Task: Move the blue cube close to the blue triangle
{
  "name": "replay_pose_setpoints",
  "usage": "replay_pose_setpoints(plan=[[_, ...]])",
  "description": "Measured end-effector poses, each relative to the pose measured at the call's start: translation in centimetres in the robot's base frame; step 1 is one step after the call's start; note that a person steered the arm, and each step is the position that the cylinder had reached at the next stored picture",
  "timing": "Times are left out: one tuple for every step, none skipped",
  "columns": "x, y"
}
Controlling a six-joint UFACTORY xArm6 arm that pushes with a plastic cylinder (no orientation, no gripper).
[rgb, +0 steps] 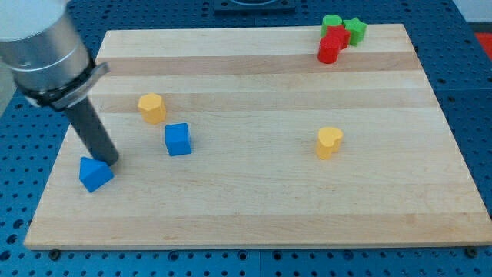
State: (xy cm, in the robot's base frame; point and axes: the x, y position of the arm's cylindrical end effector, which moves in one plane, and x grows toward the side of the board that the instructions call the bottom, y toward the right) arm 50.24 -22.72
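While my rod point(91, 131) is slanting down from the view's upper left, my tip point(112, 163) is resting at the top right edge of the blue triangle point(94, 174); whether it is touching the block or sitting just beside it, I cannot tell. I am carrying no claw, only this rod, so nothing is being held or clamped.

The blue triangle is sitting near the left edge of the board point(254, 215), toward the view's bottom. The blue cube point(177, 139) is lying near it, up and to the view's right, apart from the triangle and apart from my tip. My tip is sitting between the 2 blue blocks, much closer to the triangle.

A yellow block point(152, 107), roughly hexagonal, is standing just above and left of the cube, apart from it. A 2nd yellow block point(330, 142), heart-like in outline, is lying alone right of the board's centre, well apart from the blue pair.

At the view's top right, 4 blocks are crowding together: a green block point(332, 22), a green star-like block point(356, 29), and 2 red blocks, 1 at point(338, 36) and 1 at point(328, 51). They look to be touching; their exact shapes are hard to make out.

The board is lying on a blue table point(470, 23).
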Motion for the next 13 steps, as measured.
replay_pose_setpoints(plan=[[0.0, -0.4], [1.2, -1.5], [1.8, -2.0], [0.7, -1.1], [0.6, 2.5], [0.8, 6.6], [0.9, 11.2], [0.3, 14.6], [-1.3, 15.7], [-2.8, 15.6], [-3.8, 15.1], [-5.1, 14.5], [-5.4, 13.2]])
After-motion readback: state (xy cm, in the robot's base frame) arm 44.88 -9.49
